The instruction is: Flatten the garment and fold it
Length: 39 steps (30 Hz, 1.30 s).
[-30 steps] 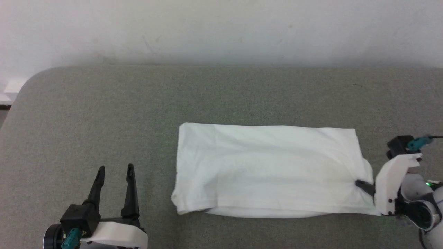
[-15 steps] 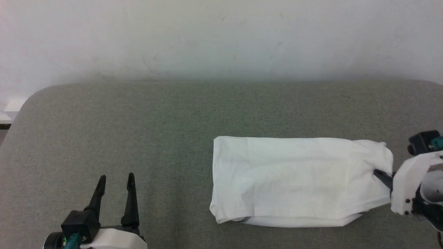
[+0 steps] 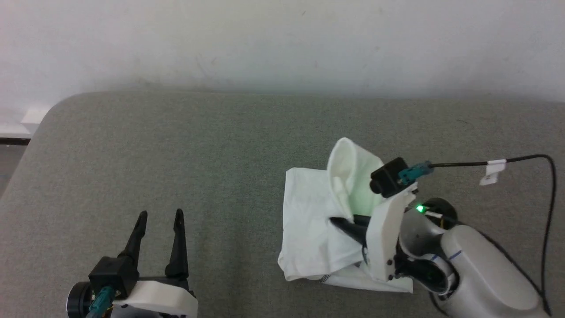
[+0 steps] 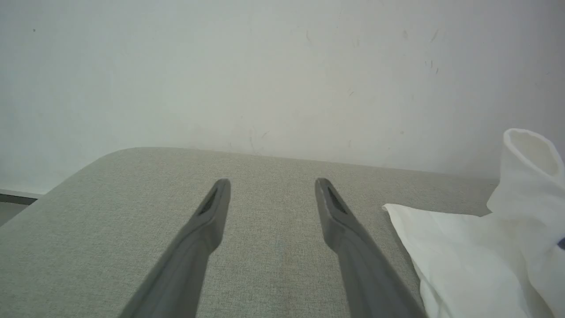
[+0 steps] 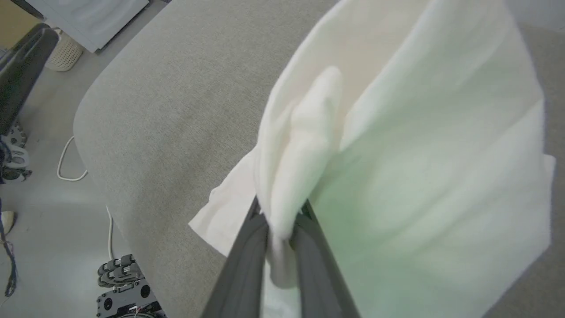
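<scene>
At the near left of the grey fabric-topped desk [image 3: 176, 145], the left hand [image 3: 160, 213] points away from the robot, its two dark fingers spread wide with nothing between them. The left wrist view shows the same gap in the left hand [image 4: 273, 183] over the bare desk [image 4: 110, 221], with the white garment [image 4: 463, 247] off to one side. Farther right, near the front edge, the white garment [image 3: 309, 221] lies partly folded, a little dark zigzag stitching peeking out below. Its right part is lifted and curls leftward in a standing loop. The right hand [image 3: 335, 221] is clamped tight on a bunched fold of that raised cloth. Close up, the right hand [image 5: 280, 205] pinches the white garment [image 5: 419, 176], which is tinted green. A black cable [image 3: 547, 185] arcs behind the wrist. Beyond the desk stands a pale wall [image 3: 265, 44].
</scene>
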Available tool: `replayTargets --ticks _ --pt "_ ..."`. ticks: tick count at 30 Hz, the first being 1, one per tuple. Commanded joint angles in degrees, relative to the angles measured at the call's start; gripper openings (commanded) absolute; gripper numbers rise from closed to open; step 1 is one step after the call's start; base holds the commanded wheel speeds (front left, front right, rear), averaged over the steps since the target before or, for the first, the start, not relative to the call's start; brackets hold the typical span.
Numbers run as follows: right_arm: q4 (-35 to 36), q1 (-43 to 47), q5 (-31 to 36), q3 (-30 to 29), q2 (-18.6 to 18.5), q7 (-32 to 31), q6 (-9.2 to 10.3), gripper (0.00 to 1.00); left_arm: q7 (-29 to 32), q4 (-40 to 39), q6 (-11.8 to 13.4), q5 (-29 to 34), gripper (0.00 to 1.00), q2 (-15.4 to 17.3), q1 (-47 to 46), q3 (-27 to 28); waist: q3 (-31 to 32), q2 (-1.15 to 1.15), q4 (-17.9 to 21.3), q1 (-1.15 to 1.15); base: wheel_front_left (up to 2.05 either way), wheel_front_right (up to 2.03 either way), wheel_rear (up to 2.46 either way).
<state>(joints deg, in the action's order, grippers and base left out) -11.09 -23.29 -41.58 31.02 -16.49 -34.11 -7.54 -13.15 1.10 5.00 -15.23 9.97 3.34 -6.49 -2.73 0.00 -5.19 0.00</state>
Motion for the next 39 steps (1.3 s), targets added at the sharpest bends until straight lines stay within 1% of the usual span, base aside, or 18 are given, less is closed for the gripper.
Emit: replayTargets --ticks 1,3,4,5,6,9,11,14,16,18,20,22,25,30,31,33,36,39 --pt "-1.5 -0.9 -0.6 0.8 1.6 1.8 0.05 0.00 -0.3 0.3 -0.4 -0.4 1.00 -0.2 -0.9 -0.2 -0.7 0.00 -1.2 0.00 0.00 0.00 0.00" --pt "-4.8 -1.2 -0.6 2.4 3.8 3.7 0.05 0.00 -0.5 0.6 -0.4 -0.5 1.00 -0.3 -1.1 -0.2 -1.0 0.00 -1.5 0.00 0.00 0.00 0.00" --pt "-6.5 -1.4 -0.5 3.2 4.7 4.7 0.05 0.29 -0.6 0.8 -0.4 -0.5 1.00 -0.4 -1.3 -0.3 -1.3 0.00 -1.8 0.00 0.00 0.00 0.00" --pt "-8.0 -1.6 -0.7 3.8 5.6 5.8 0.05 0.67 -0.7 0.9 -0.4 -0.5 1.00 -0.5 -1.4 -0.4 -1.5 0.00 -2.0 0.00 0.00 0.00 0.00" --pt "-9.3 -1.8 -0.6 4.6 6.2 6.8 0.05 1.00 -0.7 1.1 -0.5 -0.5 1.00 -0.5 -1.6 -0.5 -1.7 0.00 -2.1 0.00 0.00 0.00 0.00" --pt "-11.2 -3.3 0.1 6.7 7.2 11.7 0.05 1.00 -0.9 1.5 -0.4 -0.6 1.00 -0.5 -1.8 -0.4 -2.3 0.00 -2.0 0.00 0.00 0.00 0.00" --pt "-10.6 -4.4 0.5 7.7 7.2 15.7 0.05 1.00 -1.1 1.7 -0.3 -0.6 1.00 -0.5 -1.9 -0.3 -2.4 0.00 -1.6 0.00 0.00 0.00 0.00" --pt "-8.5 -5.9 2.4 8.3 6.1 21.7 0.05 1.00 -1.2 2.1 -0.1 -0.5 1.00 -0.5 -1.8 -0.2 -2.2 0.00 -0.9 0.00 0.00 0.00 0.00" --pt "-6.7 -6.1 4.3 7.6 5.0 25.5 0.05 1.00 -1.3 2.3 0.0 -0.5 1.00 -0.5 -1.7 -0.2 -1.8 0.00 -0.3 0.00 0.00 0.00 0.00" --pt "-5.0 -5.5 7.2 5.2 3.9 29.4 0.05 1.00 -1.3 2.4 0.2 -0.5 1.00 -0.5 -1.5 -0.1 -1.3 0.00 0.3 0.00 0.00 0.00 0.00" --pt "-3.4 -3.8 11.2 1.2 3.3 33.0 0.05 1.00 -1.4 2.6 0.3 -0.6 1.00 -0.5 -1.3 0.0 -0.7 0.00 1.0 0.00 0.00 0.00 0.00" --pt "-1.6 -1.1 15.0 -4.2 3.5 35.8 0.05 1.00 -1.4 2.6 0.5 -0.7 1.00 -0.4 -1.0 0.1 -0.2 0.00 1.6 0.00 0.00 0.00 0.00" --pt "1.8 3.7 20.3 -12.7 4.2 37.8 0.05 1.00 -1.4 2.5 0.6 -0.9 1.00 -0.3 -0.8 0.3 0.3 0.00 2.4 0.00 0.00 0.00 0.00" --pt "8.3 11.7 25.5 -25.4 5.4 35.4 0.05 1.00 -1.5 2.3 0.9 -1.2 1.00 -0.1 -0.5 0.8 0.5 0.00 3.7 0.00 0.00 0.00 0.00" --pt "8.3 11.7 25.5 -25.4 5.4 35.4 0.05 1.00 -1.5 2.3 0.9 -1.2 1.00 -0.1 -0.5 0.8 0.5 0.00 3.7 0.00 0.00 0.00 0.00" --pt "10.2 14.1 26.3 -29.6 5.7 33.2 0.05 1.00 -1.5 2.3 1.0 -1.2 1.00 0.0 -0.5 0.9 0.5 0.00 4.1 0.00 0.00 0.00 0.00" --pt "11.1 16.6 25.8 -34.1 5.0 28.2 0.05 1.00 -1.6 2.4 1.1 -1.3 1.00 0.3 -0.5 1.2 0.5 0.00 4.7 0.00 0.00 0.00 0.00" --pt "9.3 18.1 23.3 -37.1 3.2 20.4 0.05 1.00 -1.6 2.6 1.0 -1.3 1.00 0.5 -0.7 1.4 0.4 0.00 4.8 0.00 0.00 0.00 0.00"
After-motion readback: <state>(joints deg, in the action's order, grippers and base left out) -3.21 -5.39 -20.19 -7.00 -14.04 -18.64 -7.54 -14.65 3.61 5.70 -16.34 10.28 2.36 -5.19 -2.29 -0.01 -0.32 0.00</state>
